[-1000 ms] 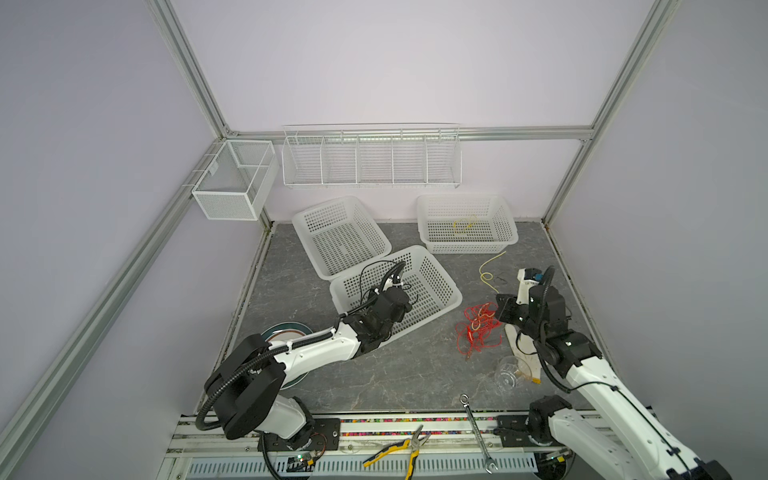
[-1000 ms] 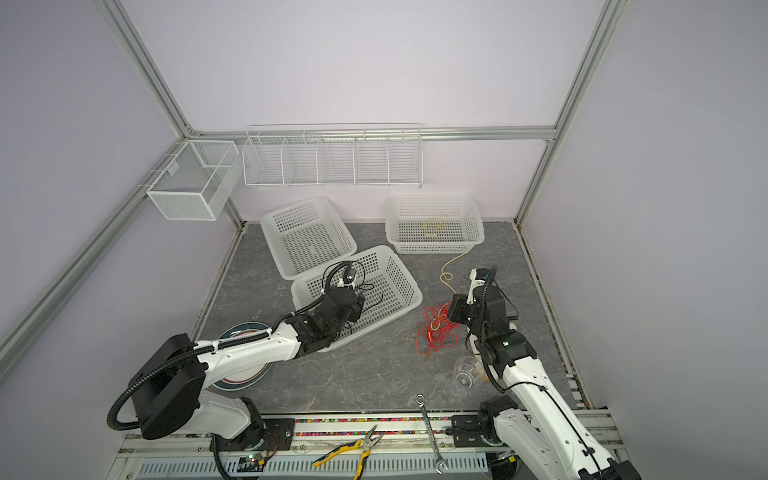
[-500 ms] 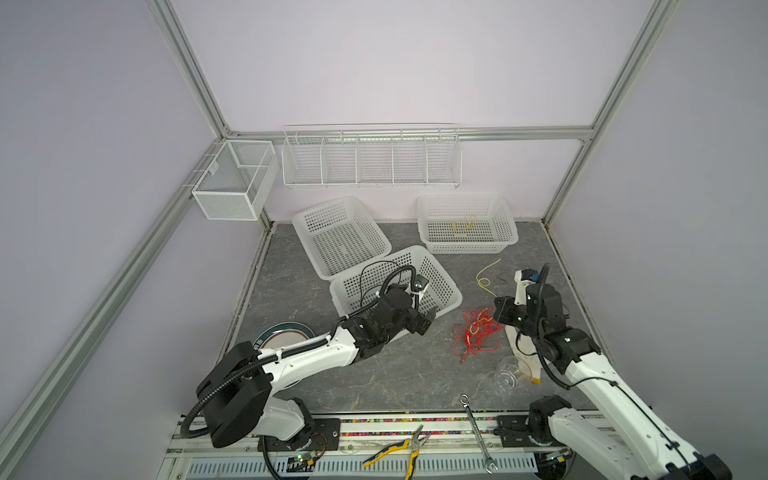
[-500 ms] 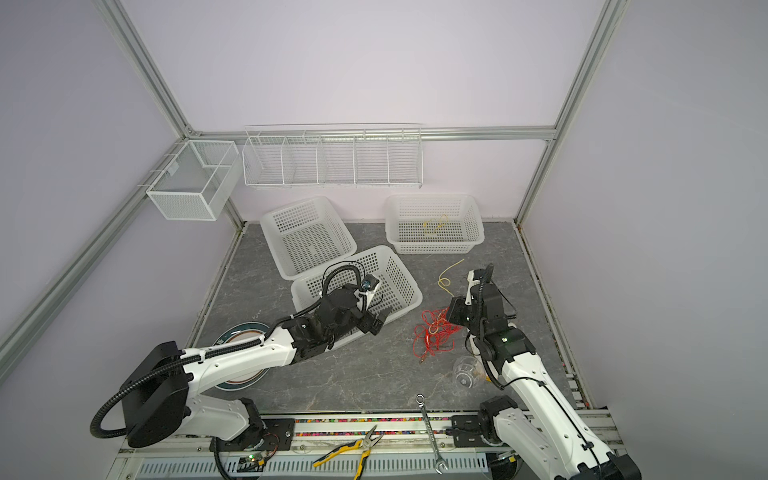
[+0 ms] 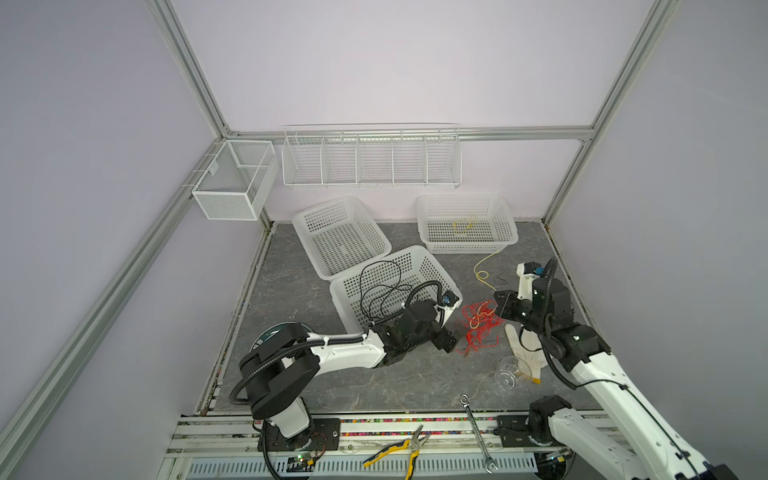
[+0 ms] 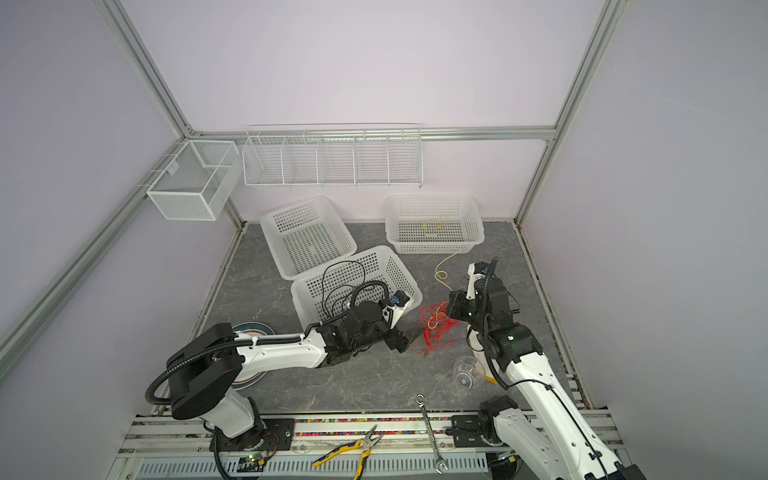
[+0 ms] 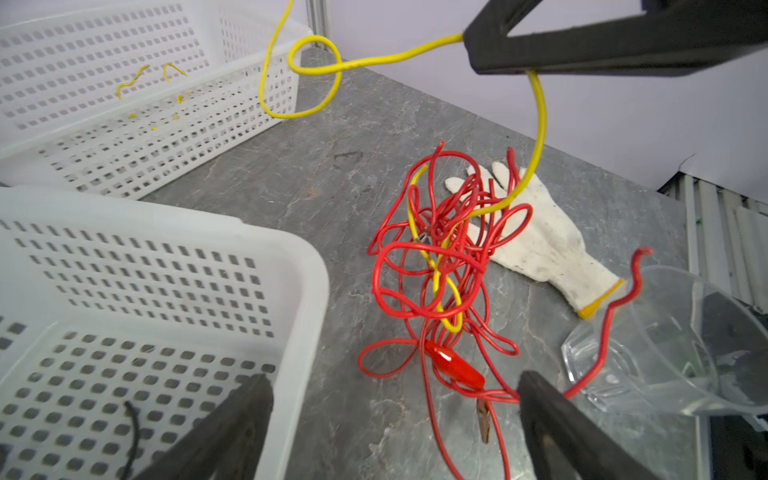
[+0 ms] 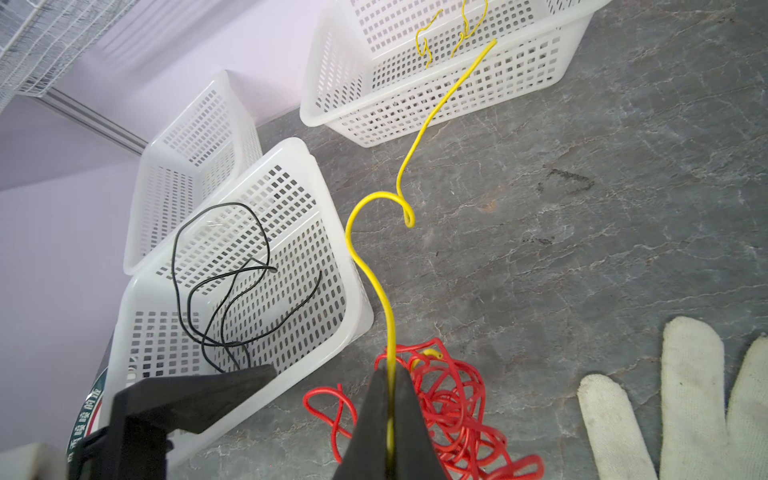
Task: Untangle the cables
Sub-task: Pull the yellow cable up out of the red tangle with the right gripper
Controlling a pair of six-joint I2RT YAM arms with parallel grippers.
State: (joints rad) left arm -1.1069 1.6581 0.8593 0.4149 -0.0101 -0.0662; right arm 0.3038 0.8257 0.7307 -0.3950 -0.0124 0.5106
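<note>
White glove (image 7: 548,241) near clear cup (image 7: 673,324)

Glossy red cable (image 7: 399,246) — rough cloth glove (image 7: 548,245)

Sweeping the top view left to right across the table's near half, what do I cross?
round plate → left gripper → red cable tangle → white glove

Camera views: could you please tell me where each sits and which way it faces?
Both top views: high at the front, looking down on the table, both arms, left gripper and right gripper.
Left wrist: on the left arm, facing the red cable tangle between its open fingers.
Right wrist: on the right arm, looking along the yellow cable to the white baskets, right gripper shut on that cable.
Shared: both wrist views show tangle, yellow cable, white glove.
</note>
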